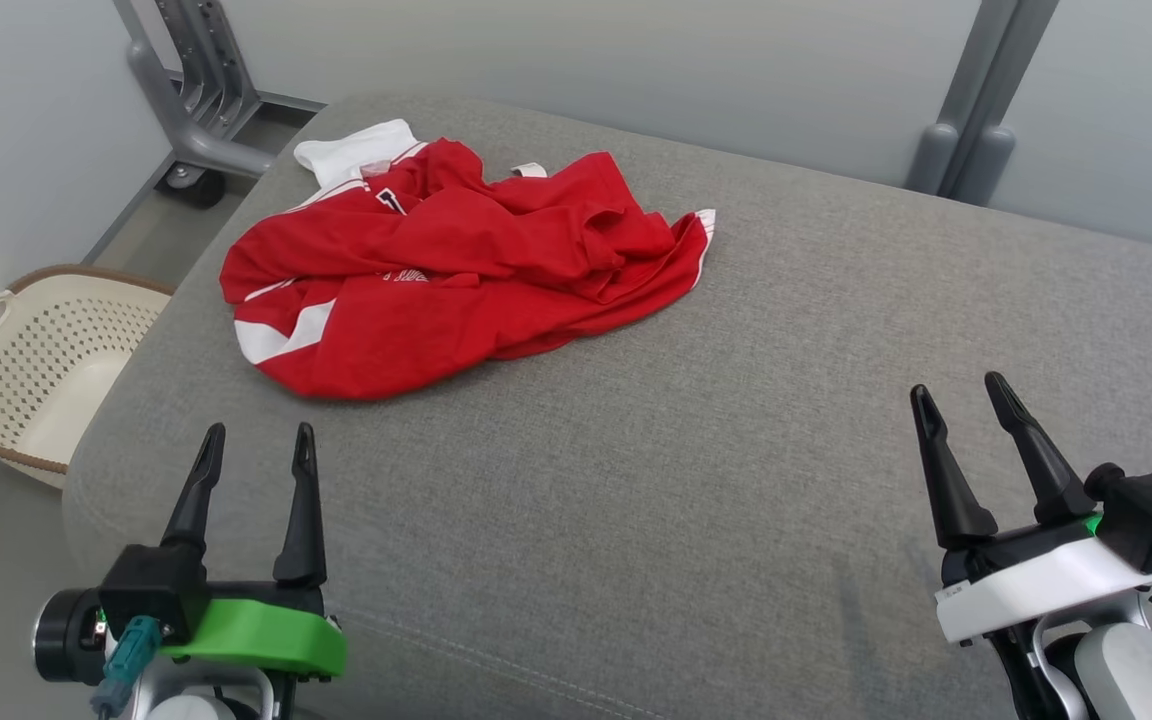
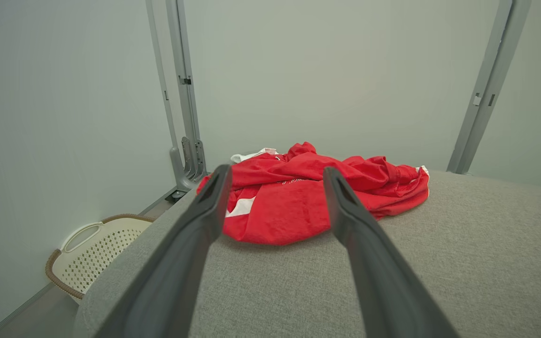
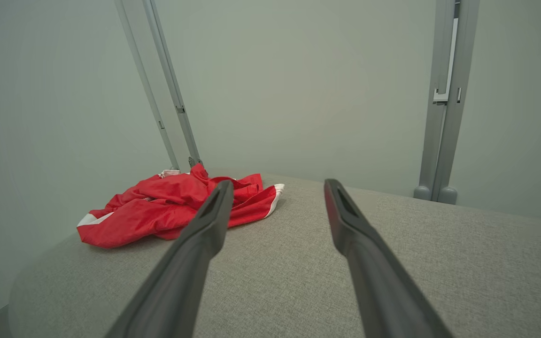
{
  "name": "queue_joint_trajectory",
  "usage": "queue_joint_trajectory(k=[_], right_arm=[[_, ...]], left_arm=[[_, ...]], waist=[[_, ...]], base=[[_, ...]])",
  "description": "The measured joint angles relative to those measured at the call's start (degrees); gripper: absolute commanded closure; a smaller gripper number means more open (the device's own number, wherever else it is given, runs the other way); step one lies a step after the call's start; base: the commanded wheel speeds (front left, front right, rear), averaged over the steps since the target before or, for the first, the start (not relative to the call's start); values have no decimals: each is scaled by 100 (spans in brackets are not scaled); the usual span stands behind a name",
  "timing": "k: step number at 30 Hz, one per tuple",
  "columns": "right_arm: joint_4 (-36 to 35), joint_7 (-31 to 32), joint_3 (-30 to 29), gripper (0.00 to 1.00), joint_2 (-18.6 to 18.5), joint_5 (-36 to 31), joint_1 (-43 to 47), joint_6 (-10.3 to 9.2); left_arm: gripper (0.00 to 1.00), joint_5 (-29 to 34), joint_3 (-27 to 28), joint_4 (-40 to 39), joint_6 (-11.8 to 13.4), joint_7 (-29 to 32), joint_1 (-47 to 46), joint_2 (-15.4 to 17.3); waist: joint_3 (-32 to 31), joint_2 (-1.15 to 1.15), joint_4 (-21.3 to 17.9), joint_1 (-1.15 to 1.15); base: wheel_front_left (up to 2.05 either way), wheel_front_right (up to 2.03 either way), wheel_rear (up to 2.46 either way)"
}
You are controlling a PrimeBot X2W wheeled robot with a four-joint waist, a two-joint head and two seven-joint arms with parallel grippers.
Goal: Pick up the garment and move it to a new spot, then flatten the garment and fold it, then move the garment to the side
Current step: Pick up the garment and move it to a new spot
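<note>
On the grey cushion (image 1: pixel 736 450), a crumpled red garment (image 1: pixel 456 270) with white trim.

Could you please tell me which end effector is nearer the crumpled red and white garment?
Left. The left end effector is just short of the crumpled red and white garment, not touching; the right end effector is far off to its right.

Our left gripper (image 1: pixel 259 432) sits low on our left side, its two dark fingers (image 1: pixel 301 510) spread apart and pointing forward, holding nothing. Our right gripper (image 1: pixel 958 388) sits low on our right side, its fingers parted just as wide, empty, and leaning slightly leftward. The two grippers are well apart.
</note>
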Motion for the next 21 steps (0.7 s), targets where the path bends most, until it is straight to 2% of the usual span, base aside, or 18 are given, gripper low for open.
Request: queue_joint_trajectory(k=[9, 21], right_arm=[[2, -1, 92, 0, 85, -46, -1, 57], [-10, -4, 149, 0, 92, -92, -31, 91]], left_arm=[[0, -38, 155, -1, 5, 0, 14, -10], [0, -86, 370, -180, 8, 0, 20, -11]], waist=[[-26, 0, 268, 0], [118, 0, 221, 0]], base=[[0, 0, 0], [0, 0, 0]])
